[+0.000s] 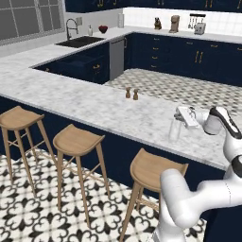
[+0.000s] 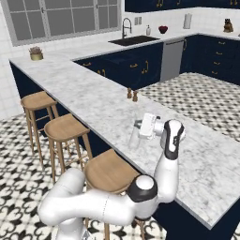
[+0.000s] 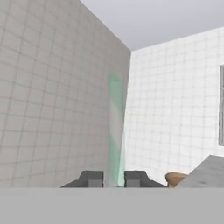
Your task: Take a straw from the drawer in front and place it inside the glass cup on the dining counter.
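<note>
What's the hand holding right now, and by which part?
The hand grips the straw near one end, between its fingertips; the rest sticks out ahead. It sits over the glass cup on the dining counter.

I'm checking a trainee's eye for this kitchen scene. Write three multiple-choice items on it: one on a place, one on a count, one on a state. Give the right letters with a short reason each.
1. Where does the glass cup stand?
A. on the dining counter, just below the gripper
B. in the black sink
C. on a stool

2. How many wooden stools line the counter in the left base view?
A. one
B. three
C. five

3. What is the state of the gripper?
A. wide open, holding nothing
B. shut on the straw
C. shut on a brown shaker

Key: 1 A, the clear tumbler sits on the marble top under the hand in both base views. 2 B, three round seats stand along the navy base. 3 B, the hand view shows the pale stick rising from between the two close-set finger tips.
</note>
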